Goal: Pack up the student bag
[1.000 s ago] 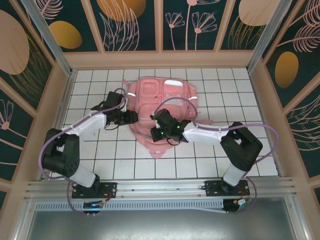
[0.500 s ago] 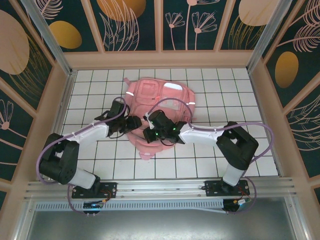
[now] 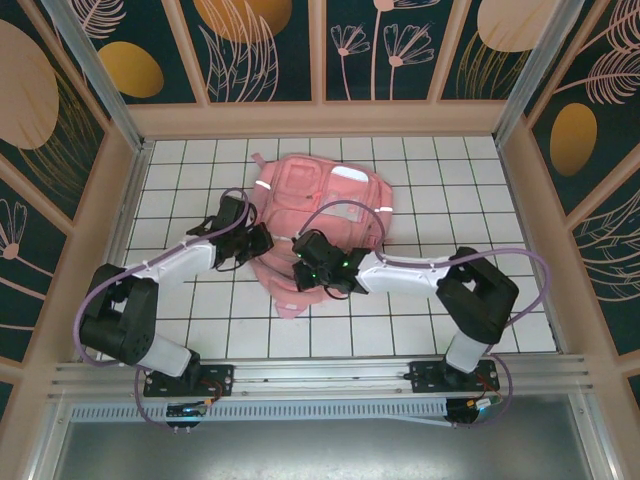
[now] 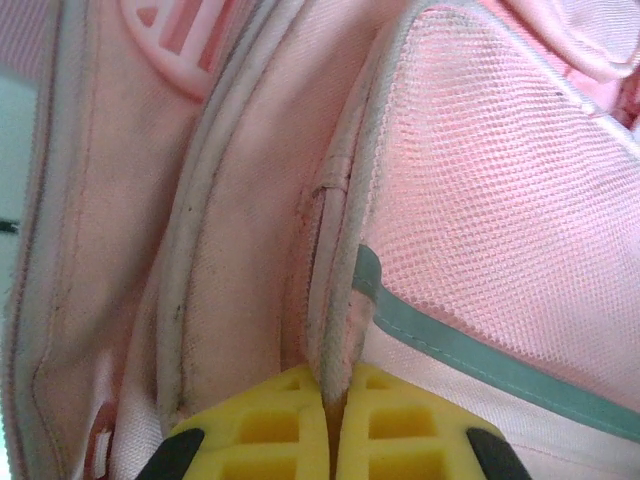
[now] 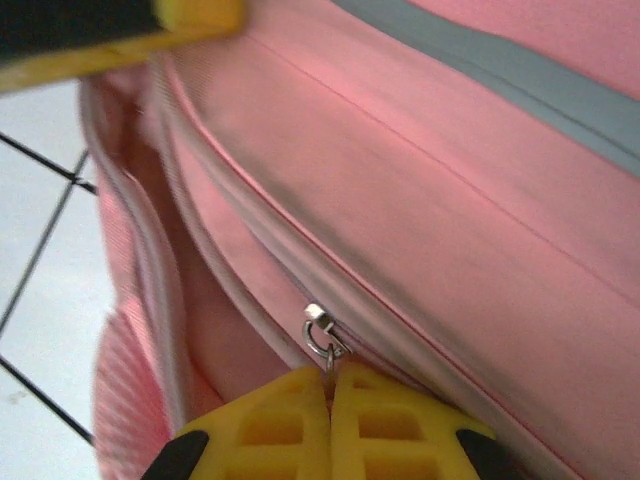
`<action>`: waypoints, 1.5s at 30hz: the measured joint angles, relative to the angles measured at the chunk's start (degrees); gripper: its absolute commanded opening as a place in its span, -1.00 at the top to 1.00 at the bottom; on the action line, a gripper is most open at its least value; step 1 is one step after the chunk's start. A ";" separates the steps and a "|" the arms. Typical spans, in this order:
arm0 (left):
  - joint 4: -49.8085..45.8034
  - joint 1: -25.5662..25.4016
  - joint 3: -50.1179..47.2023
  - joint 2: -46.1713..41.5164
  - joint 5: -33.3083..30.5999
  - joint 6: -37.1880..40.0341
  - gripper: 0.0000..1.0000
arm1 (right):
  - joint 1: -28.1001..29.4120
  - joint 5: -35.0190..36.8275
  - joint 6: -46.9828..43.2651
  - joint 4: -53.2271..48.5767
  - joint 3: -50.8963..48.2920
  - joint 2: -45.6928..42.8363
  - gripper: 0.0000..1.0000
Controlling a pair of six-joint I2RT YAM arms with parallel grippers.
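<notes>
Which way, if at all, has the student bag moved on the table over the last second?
Yes. Against the table's tile lines in the top view, the student bag's near end has swung left, while its far edge stayed roughly put.

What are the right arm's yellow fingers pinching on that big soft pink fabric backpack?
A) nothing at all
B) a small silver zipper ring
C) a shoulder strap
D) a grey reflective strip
B: in the right wrist view, the right arm's yellow fingers are shut on the small silver zipper ring of the big soft pink fabric backpack.
</notes>
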 measured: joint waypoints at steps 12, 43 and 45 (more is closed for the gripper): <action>-1.38 3.02 3.15 3.32 3.76 16.17 1.00 | -8.09 4.83 0.68 -7.74 -11.19 -13.57 1.00; -3.89 5.73 11.15 1.51 0.28 38.82 -0.35 | -34.75 -4.72 -8.76 -3.02 -15.37 -18.75 -0.98; 0.28 5.88 8.83 -5.29 -4.24 37.68 -0.95 | -36.09 -2.23 -8.50 -0.55 -17.09 -25.81 -0.99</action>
